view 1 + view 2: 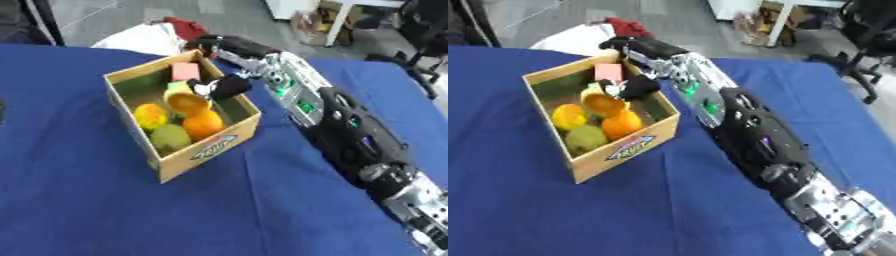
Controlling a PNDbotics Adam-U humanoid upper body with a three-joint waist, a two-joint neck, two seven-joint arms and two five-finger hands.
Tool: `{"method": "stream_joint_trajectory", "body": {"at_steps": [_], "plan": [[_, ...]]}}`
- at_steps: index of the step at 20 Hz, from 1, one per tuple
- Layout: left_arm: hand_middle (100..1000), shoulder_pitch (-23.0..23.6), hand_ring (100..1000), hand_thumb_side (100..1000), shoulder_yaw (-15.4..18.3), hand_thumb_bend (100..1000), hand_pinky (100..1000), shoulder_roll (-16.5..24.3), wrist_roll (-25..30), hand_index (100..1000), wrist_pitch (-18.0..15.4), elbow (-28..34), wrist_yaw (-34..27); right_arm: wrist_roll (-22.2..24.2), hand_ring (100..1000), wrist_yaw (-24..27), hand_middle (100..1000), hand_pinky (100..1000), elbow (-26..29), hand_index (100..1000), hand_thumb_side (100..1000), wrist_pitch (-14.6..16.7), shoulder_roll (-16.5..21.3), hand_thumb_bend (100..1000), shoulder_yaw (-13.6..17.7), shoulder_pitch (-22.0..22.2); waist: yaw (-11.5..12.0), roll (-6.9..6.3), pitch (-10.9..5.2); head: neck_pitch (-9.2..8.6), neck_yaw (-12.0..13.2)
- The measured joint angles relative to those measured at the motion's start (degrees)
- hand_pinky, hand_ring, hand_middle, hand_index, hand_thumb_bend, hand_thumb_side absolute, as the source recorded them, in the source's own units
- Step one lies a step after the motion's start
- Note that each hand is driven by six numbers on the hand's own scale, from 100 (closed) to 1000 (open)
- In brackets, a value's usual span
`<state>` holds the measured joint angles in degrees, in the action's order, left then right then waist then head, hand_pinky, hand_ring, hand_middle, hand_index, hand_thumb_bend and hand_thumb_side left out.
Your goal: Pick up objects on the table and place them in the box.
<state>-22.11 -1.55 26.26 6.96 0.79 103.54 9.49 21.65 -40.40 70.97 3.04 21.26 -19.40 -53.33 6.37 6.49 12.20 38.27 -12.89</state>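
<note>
- Right hand (226, 86): black fingers (206, 89) stretched out over the box's far corner, only the thumb over the inside; it sits against the top of an orange cup-shaped object (188, 103); whether the hand clasps that object or merely touches it cannot be told from either view.
- Orange cup-shaped object: inside the box, near its middle, open side tilted toward the camera; directly below the right hand.
- Right arm (350, 131): enters from the lower right corner and runs diagonally up and left to the box; black casing with silver joints; green lights show on the forearm section near the wrist; the arm passes just beside the box's right wall.
- Box (199, 153): cardboard, open at the top, set askew on the table with one corner toward the camera; a coloured label on the near right wall.
- Contents, near end: a round orange fruit (204, 125) just beside the right wall; a green-brown rounded fruit (170, 138) in the near corner, touching the orange fruit; a yellow fruit (150, 116) against the left wall.
- Contents, far end: a pink block (185, 71) in the far corner, behind the hand; a small yellow-green piece (178, 86) between the block and the cup-shaped object, its form not discernible.
- Table (105, 210): covered by a blue cloth.
- Left hand: only a dark fingertip visible, at the left edge of the left eye view.
</note>
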Motion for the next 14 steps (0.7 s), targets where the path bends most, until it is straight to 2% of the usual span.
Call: {"method": "stream_joint_trajectory", "body": {"at_steps": [3,5,7,10,12,14], "plan": [[653,0.31,610,480,0.01,235,725,-0.11,-0.05,796,0.05,-0.02,-0.12,-0.31,884,0.08,976,801,1.47,1000,556,-0.7,0.81,199,0.95,1.01,-0.84,0.0,-0.23,0.02,0.69],[661,0.44,616,497,0.03,247,726,-0.12,-0.18,797,0.08,-0.04,-0.23,-1.46,816,1.4,920,742,4.1,978,477,-1.2,2.01,126,1.95,2.22,-1.58,0.0,-0.35,0.03,1.23],[669,0.63,622,513,0.1,260,727,-0.15,-0.55,800,0.04,-0.06,-0.44,-4.54,741,4.99,852,674,8.34,923,426,-2.12,3.8,100,3.48,4.67,-2.49,-0.01,-0.36,0.04,1.97],[679,1.13,630,548,0.46,281,728,-0.57,-1.47,809,-0.28,-0.07,-0.99,-12.99,654,14.97,765,602,16.44,864,418,-4.82,7.09,100,6.49,11.23,-3.79,-0.2,-0.36,0.05,3.36],[684,1.55,636,577,0.74,305,730,-0.61,-2.23,814,-0.73,-0.04,-1.66,-19.75,642,24.49,746,585,21.96,833,425,-5.82,8.72,100,8.55,17.81,-4.57,-0.66,-0.36,0.05,4.41],[686,2.02,640,631,1.06,345,731,-0.61,-3.31,815,-1.39,0.07,-2.7,-25.94,634,33.54,729,572,26.52,796,425,-5.52,9.33,100,10.64,24.25,-5.27,-1.2,-0.36,0.05,5.82]]}}
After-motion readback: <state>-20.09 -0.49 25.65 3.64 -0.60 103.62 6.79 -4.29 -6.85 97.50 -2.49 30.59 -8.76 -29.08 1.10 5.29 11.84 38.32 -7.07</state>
